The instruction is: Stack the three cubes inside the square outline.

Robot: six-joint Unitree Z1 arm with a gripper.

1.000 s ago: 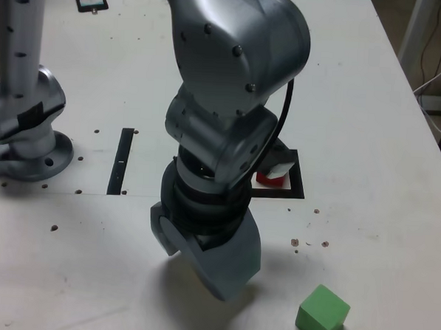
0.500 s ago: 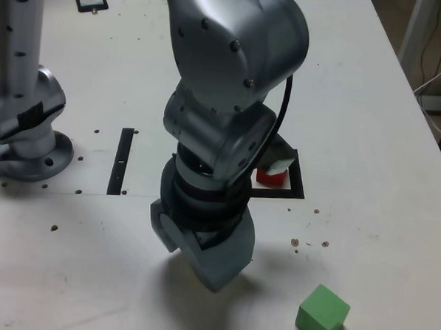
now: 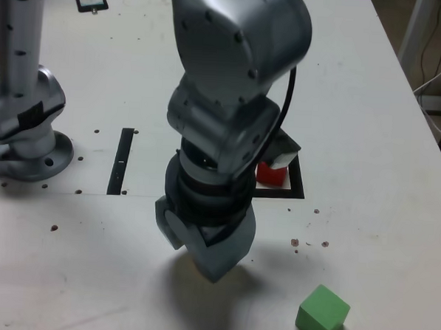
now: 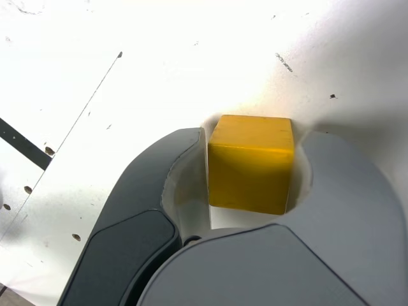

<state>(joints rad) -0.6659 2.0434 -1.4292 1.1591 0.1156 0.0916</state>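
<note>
Nearest us in the exterior view, the green cube sits loose on the table, one corner turned toward the camera, not yet stacked; next, our gripper points straight down at the table, and the wrist view shows its jaws pressed to two opposite faces of the yellow cube, which sits square between them, no long axis to speak of; farthest, the red cube lies inside the outline; we judge one cube placed, two left.

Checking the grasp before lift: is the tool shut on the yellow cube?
Shut on it. In the wrist view both fingers of the tool press the yellow cube on opposite faces.
</note>
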